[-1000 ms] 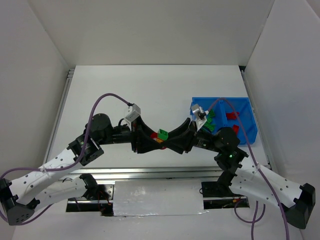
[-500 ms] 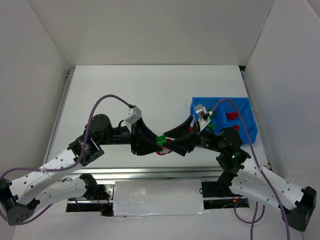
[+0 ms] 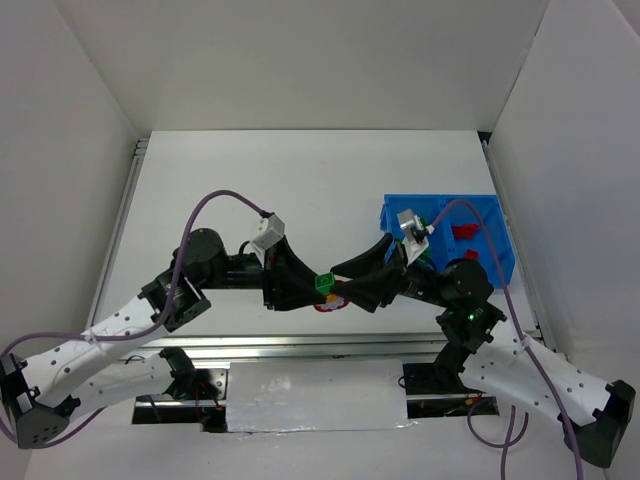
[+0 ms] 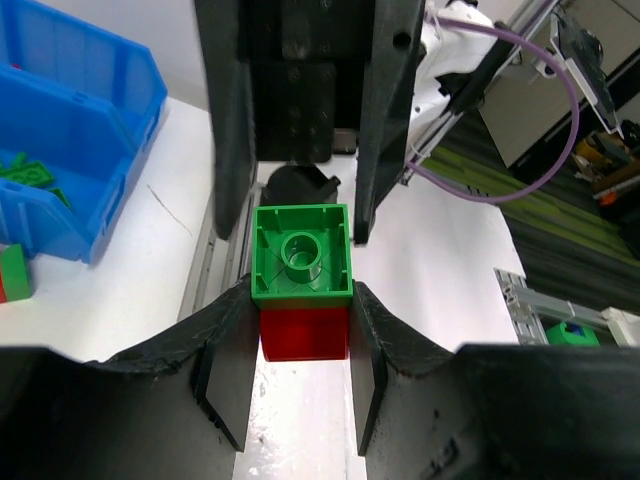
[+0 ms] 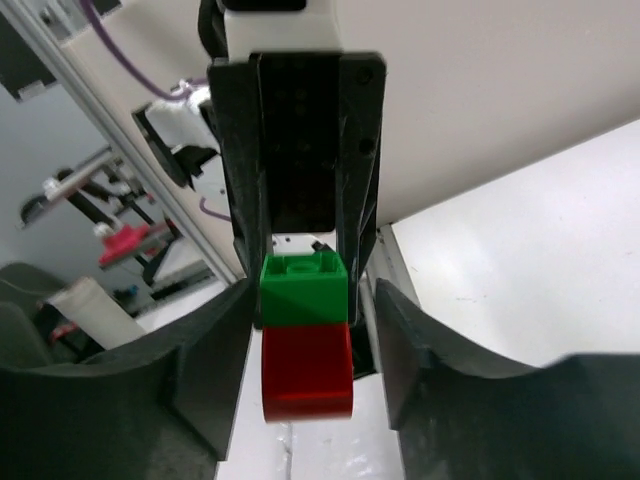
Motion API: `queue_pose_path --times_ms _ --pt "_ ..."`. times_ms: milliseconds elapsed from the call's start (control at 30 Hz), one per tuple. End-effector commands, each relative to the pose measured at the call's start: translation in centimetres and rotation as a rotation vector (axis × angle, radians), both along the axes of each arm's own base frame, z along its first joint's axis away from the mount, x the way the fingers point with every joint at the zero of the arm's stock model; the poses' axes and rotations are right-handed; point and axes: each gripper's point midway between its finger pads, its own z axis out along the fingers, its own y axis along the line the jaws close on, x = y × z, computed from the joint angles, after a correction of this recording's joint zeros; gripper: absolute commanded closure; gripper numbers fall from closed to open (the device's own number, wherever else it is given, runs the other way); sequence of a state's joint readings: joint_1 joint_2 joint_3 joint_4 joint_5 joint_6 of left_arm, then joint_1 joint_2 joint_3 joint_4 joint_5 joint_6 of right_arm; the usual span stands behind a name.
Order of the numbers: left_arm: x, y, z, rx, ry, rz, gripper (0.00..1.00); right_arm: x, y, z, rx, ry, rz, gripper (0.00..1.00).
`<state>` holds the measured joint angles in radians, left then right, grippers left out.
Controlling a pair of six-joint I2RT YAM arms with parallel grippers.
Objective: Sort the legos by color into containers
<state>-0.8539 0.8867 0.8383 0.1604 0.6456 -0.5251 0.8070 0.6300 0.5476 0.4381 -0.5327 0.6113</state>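
Near the middle of the tabletop's near edge, the left gripper (image 4: 300, 305) is clamped on a joined green-red brick (image 4: 300, 258), with the green half uppermost in its wrist view. The right gripper (image 5: 312, 300) faces it, fingers half spread around the same brick. A gap shows on one side, so it appears not to pinch. The blue bin (image 3: 503, 250) sits at the right edge, with red pieces (image 3: 462, 232) in its right compartment.

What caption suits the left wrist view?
Left fingers clamp a joined red-green brick while the right fingers flank it, blue bin at the frame's left.
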Motion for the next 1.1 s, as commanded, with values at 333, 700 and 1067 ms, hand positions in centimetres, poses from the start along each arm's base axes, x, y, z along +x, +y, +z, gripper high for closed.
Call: queue_pose_path --times_ms 333,700,1067 --pt "0.6 0.0 1.0 -0.021 -0.046 0.036 1.00 -0.1 -0.2 -1.0 -0.025 -0.053 0.027 0.25" --pt "0.6 0.3 1.4 -0.030 -0.050 0.054 1.00 -2.1 0.0 -2.4 -0.039 -0.091 0.151 0.54" --pt "0.6 -0.1 1.7 -0.027 -0.048 0.034 0.62 -2.0 0.0 -2.5 -0.048 -0.094 0.155 1.00"
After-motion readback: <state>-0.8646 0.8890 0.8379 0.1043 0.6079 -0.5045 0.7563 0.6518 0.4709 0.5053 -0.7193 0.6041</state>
